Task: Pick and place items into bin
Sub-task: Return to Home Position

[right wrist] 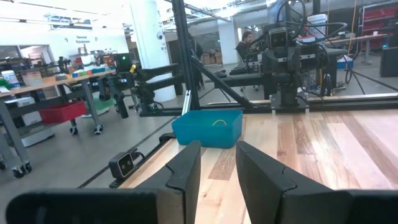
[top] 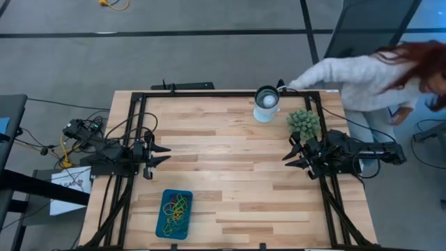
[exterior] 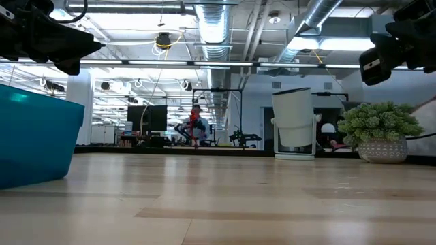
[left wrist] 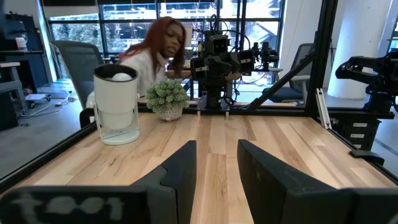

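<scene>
Rubber bands (top: pixel 176 211) lie in the bin (top: pixel 160 217) — so left gripper (top: pixel 166 155) and right gripper (top: pixel 287 159) hang parked, jaws parted, empty.

On your wood table (top: pixel 230 174) you can see a white lamp (top: pixel 266 103) near the far edge. A small green plant (top: pixel 304 123) sits just beside it. A person (top: pixel 362 77) in a white top leans in at the far right corner, one arm reaching toward the lamp.

The overhead camera is looking straight down on the pale plank-wood table (top: pixel 230 139). The low camera is skimming level across it. Both are sharing the shallow teal plastic bin (top: pixel 167 199). The wrist cameras are facing each other.
</scene>
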